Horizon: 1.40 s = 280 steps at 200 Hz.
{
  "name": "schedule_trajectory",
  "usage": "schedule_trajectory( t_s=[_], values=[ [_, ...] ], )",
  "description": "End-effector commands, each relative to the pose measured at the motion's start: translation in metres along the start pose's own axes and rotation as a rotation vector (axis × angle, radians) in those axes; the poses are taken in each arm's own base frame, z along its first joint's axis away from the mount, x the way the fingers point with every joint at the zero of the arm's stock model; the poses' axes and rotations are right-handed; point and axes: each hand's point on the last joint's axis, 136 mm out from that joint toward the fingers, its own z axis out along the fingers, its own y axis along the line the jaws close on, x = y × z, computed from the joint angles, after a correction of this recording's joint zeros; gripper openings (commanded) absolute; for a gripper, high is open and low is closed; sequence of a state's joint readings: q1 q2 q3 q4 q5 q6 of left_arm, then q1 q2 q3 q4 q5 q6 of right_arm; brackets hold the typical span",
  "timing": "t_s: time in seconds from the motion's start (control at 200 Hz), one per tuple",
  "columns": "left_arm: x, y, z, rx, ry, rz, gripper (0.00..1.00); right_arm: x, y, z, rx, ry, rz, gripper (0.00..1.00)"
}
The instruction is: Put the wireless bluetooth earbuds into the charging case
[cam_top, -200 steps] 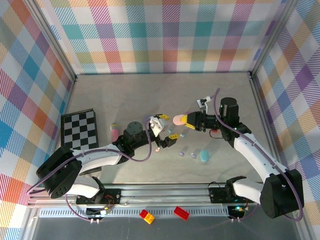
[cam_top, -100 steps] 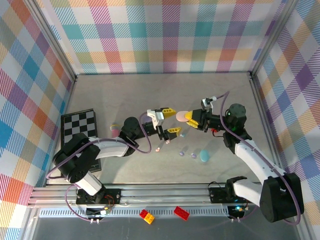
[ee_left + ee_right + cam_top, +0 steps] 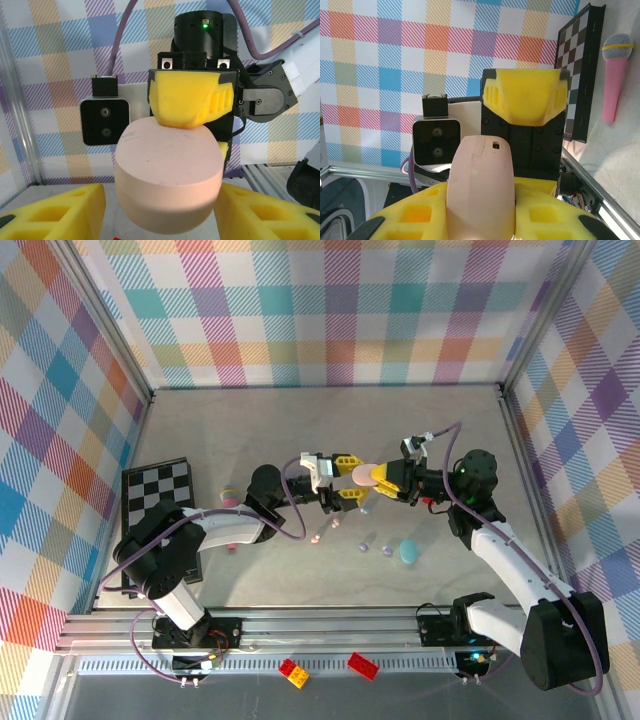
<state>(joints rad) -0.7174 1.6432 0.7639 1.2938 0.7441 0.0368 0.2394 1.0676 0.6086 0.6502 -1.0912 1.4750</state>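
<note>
The left gripper [image 3: 348,476] is straddling the pink case [image 3: 358,474], its jaws sitting just beside each flank; whether they are pressing it, I cannot tell; the right gripper [image 3: 374,477] is clamping that case from the opposite end; the earbuds [image 3: 366,538] are lying scattered on the table [image 3: 300,420] below, near a teal case [image 3: 409,552].

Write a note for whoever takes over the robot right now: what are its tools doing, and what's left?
Right tool: shut on the pink charging case, held off the table.
Left tool: open, fingers either side of that case.
Earbuds: loose on the table, near the teal case.
Done: pink case picked up; it looks closed.
Left: open the case, seat the buds.
</note>
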Motion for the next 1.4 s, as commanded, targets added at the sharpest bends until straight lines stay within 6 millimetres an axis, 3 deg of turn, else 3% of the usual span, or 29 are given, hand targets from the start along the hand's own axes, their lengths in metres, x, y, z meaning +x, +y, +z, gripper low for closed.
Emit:
schedule_trajectory(
  t_s=[0.0,0.575,0.895,1.395],
  values=[
    [-0.018,-0.003,0.001,0.043,-0.053,0.043,0.56,0.002,0.014,0.000,-0.022,0.023,-0.058,0.07],
    [-0.021,-0.005,0.003,0.069,-0.055,0.008,0.47,0.000,0.005,0.001,0.005,0.014,-0.033,0.05],
    [-0.016,-0.004,0.004,0.066,-0.048,0.002,0.50,-0.002,0.014,0.001,-0.017,0.007,-0.057,0.05],
    [-0.020,-0.004,0.004,0.067,-0.055,-0.004,0.48,-0.003,0.002,0.001,0.010,0.003,-0.020,0.05]
  ],
)
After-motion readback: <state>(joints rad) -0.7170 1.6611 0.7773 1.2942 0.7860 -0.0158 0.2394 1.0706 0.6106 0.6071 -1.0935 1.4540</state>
